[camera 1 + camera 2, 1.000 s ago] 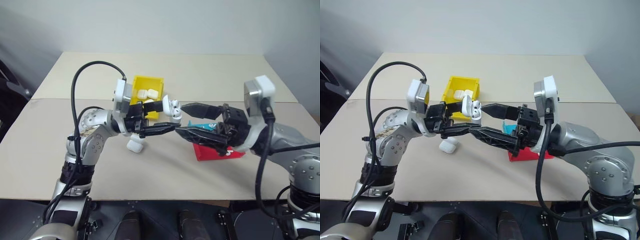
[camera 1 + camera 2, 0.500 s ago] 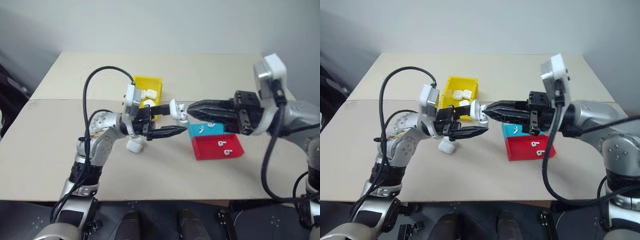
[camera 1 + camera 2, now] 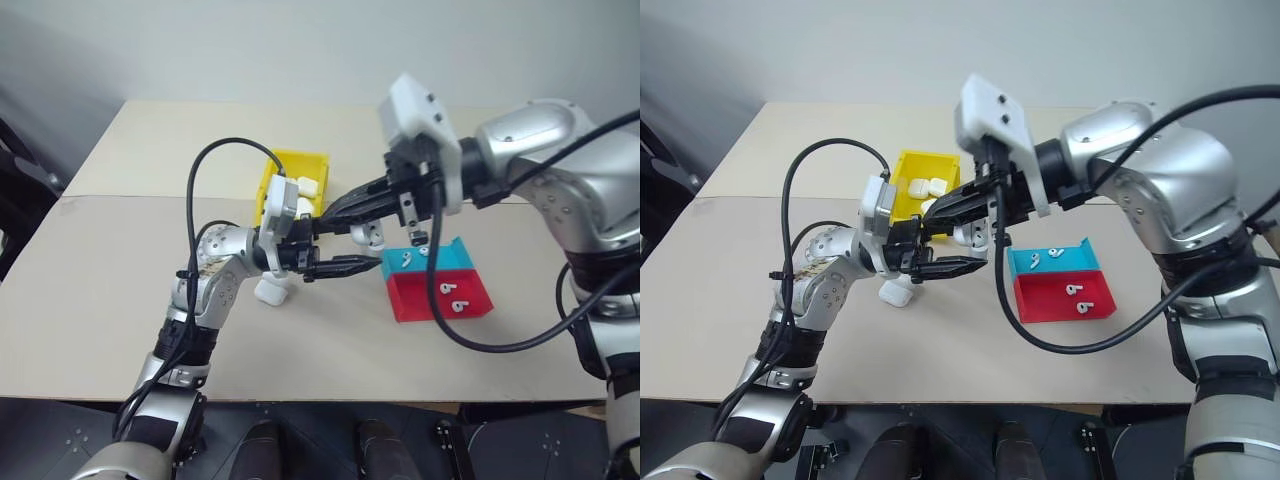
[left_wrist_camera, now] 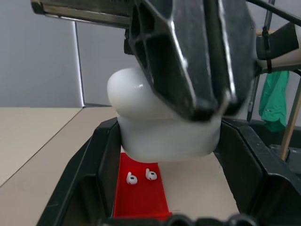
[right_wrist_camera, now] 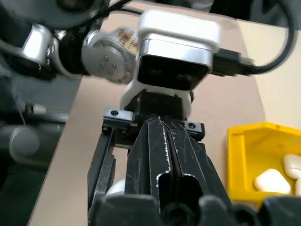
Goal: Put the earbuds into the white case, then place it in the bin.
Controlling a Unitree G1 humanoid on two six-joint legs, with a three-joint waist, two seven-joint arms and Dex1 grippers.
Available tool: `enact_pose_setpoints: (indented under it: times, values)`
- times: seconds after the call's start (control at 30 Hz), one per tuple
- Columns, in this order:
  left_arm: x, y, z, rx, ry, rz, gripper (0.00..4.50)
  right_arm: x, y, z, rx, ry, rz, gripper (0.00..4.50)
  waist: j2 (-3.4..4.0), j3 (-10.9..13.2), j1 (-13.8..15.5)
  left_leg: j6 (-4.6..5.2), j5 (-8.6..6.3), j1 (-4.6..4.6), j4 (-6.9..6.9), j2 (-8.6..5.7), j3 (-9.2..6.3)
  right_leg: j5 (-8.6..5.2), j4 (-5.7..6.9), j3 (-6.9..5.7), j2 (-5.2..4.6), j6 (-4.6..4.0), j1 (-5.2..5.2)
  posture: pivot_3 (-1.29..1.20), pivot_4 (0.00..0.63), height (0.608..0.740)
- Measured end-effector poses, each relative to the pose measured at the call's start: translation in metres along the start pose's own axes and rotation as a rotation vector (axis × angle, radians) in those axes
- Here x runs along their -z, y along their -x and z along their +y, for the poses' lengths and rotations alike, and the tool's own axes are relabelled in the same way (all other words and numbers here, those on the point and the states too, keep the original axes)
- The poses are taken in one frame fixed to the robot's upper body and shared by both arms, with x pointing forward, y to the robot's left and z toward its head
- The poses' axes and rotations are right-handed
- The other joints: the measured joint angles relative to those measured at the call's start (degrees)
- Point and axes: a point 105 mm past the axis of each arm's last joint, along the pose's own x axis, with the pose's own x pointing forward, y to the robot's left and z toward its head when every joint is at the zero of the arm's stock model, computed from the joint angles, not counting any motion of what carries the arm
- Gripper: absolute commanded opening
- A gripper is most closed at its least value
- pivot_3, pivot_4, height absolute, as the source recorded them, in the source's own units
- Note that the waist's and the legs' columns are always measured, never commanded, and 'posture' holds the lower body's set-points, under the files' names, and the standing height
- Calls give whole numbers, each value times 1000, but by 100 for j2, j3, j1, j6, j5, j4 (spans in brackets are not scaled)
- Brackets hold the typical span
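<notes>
- Since a second ago your right claw (image 3: 345,212) has swung round at about the same height, closed its fingers from wide open, and now reaches down over the left claw (image 3: 355,264) from 2 o'clock.
- Your left claw has hardly shifted. It is closed on the white case (image 4: 164,127), which sits between its two black fingers in the left wrist view, held above the worktop (image 3: 150,300) and not resting on it.
- Your right claw's fingers are pressed together, with their tips at the case; whether an earbud is pinched between them I cannot tell.
- The step in hand looks like seating an earbud in the held case, or pressing its lid shut.
- Loose earbuds (image 3: 446,292) lie in the red tray, and more in the teal tray (image 3: 428,258) just behind it, at about 4 o'clock from the case.
- The bin (image 3: 290,172) sits at 10 o'clock from the case, near it, already holding several white cases. Another case (image 3: 271,292) rests on the worktop below your left wrist.
- Next, keep the left claw steady while the right finishes at the case, then carry the case over the bin's wall and release it there.
</notes>
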Motion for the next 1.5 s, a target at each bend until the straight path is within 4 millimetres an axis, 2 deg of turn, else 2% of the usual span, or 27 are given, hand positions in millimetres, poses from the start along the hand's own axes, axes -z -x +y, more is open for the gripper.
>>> enact_pose_setpoints:
  times: [0.17,0.27,0.4,0.53,0.6,0.7,0.77,0.83,0.93,1.07,1.13,1.23,1.4,1.5]
  values:
    - [6,2,0,-17,15,11,2789,5,-1,-2,-29,67,56,55,0,0,9,1,-1,0,0,0,1,0,0,0,0,0,1,0,150,740]
    - [4,5,-1,-29,0,17,2789,15,5,0,-48,66,92,55,0,0,17,1,-1,1,0,1,0,0,0,-1,0,0,1,0,150,740]
    - [7,6,-2,-41,3,26,2789,16,13,2,-55,77,89,55,1,0,3,1,-1,3,-1,1,1,0,1,0,0,0,1,0,150,740]
    - [6,9,-1,-65,-4,27,2789,19,22,-2,7,31,53,55,0,0,1,1,-1,4,0,1,1,0,3,1,0,0,2,0,150,740]
    - [-2,9,2,-104,-42,5,2789,10,26,-10,82,-7,-73,55,0,0,-3,1,-1,5,0,1,1,0,3,2,0,0,3,0,150,740]
    - [-10,6,15,-225,-73,-43,2789,-3,48,-20,217,-67,-248,55,0,0,29,1,-1,4,0,-1,-4,0,5,-1,-2,0,8,0,150,740]
    - [-16,9,33,-382,-96,-62,2789,-1,71,-24,333,-114,-327,55,-3,-1,110,1,-1,3,2,-1,-9,1,0,-8,-3,2,14,0,150,740]
    - [-28,18,53,-551,-136,-74,2789,17,83,-21,423,-169,-331,55,-4,-2,147,2,-1,3,1,-2,-9,2,-1,-8,-5,3,16,0,150,740]
    - [-33,33,83,-791,-179,-42,2789,53,82,-13,530,-259,-263,55,-4,-2,138,3,-1,5,0,-5,-8,2,-5,-5,-5,3,15,0,150,740]
    - [-12,51,121,-1044,-167,86,2789,87,70,4,628,-338,-177,55,-4,-2,121,3,-1,5,0,-7,-8,2,-3,-4,-3,3,13,0,150,740]
    - [0,57,134,-1117,-161,150,2789,91,63,10,641,-357,-176,55,-4,-2,89,2,-1,6,-1,-9,-7,2,-4,-1,-3,3,11,0,150,740]
    - [18,57,146,-1162,-144,230,2789,85,59,13,671,-332,-174,55,-5,-2,96,2,-1,4,-3,-8,-9,2,-7,-3,-3,3,11,0,150,740]
    - [45,61,159,-1224,-137,376,4411,84,56,18,691,-322,-163,0,-5,-2,122,3,-2,1,-4,-12,-8,2,-14,-4,-4,4,12,0,150,740]
    - [57,65,159,-1235,-122,414,4484,85,56,21,702,-324,-155,0,-5,-2,121,2,-1,0,-7,-11,-8,2,-16,-4,-4,5,11,0,150,740]
